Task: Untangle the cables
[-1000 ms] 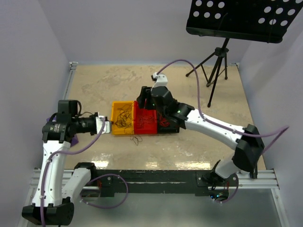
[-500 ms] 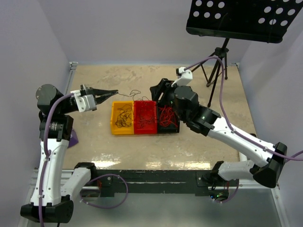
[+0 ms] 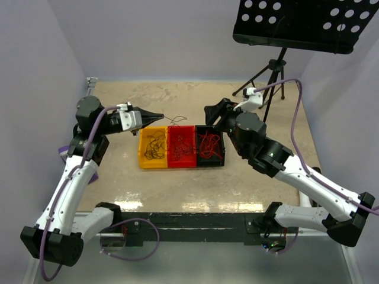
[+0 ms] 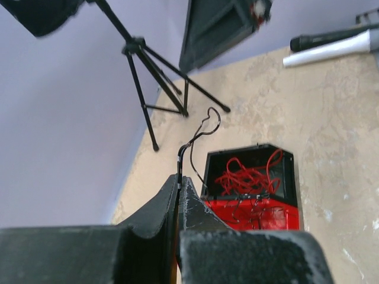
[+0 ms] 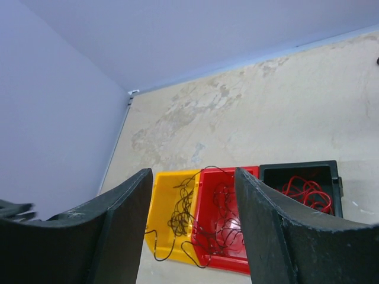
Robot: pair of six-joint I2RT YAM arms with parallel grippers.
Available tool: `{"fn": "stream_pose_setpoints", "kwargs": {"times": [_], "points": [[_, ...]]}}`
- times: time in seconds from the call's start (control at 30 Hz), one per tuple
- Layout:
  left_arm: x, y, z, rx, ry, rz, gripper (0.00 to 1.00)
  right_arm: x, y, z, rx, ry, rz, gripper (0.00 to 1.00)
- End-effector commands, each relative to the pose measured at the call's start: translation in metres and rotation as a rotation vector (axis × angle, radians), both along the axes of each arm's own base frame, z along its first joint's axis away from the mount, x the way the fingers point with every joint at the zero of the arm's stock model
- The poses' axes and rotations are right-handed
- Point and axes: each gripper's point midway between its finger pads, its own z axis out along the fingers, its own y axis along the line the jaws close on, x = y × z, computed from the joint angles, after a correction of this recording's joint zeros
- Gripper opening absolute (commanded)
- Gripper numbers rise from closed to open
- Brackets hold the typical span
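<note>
Off the tip of the black left claw (image 3: 160,116) curls a dark wire (image 4: 204,127), and near it stand a yellow tray (image 3: 153,165) of black-brown wires (image 3: 155,145), a red tray (image 3: 181,163) and a black tray (image 3: 210,164) of red wires (image 3: 207,143), on a mottled beige table (image 3: 148,100).
</note>
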Motion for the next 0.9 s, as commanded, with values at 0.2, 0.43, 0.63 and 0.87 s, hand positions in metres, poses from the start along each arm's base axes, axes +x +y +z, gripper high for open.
{"fn": "stream_pose_setpoints", "kwargs": {"times": [0.2,0.43,0.63,0.87], "points": [[0.055,-0.01,-0.091,0.191,0.085,0.141,0.0,-0.003,-0.029,0.021,0.064,-0.036,-0.079,0.62],[0.072,-0.019,-0.168,0.386,0.19,0.181,0.0,0.001,-0.035,0.021,0.059,-0.036,-0.104,0.63],[0.073,-0.029,-0.219,0.553,0.227,0.196,0.0,0.005,-0.034,0.013,0.052,-0.022,-0.115,0.64],[0.071,-0.036,-0.271,0.686,0.323,0.237,0.0,0.009,-0.029,0.002,0.051,-0.002,-0.103,0.64]]}}
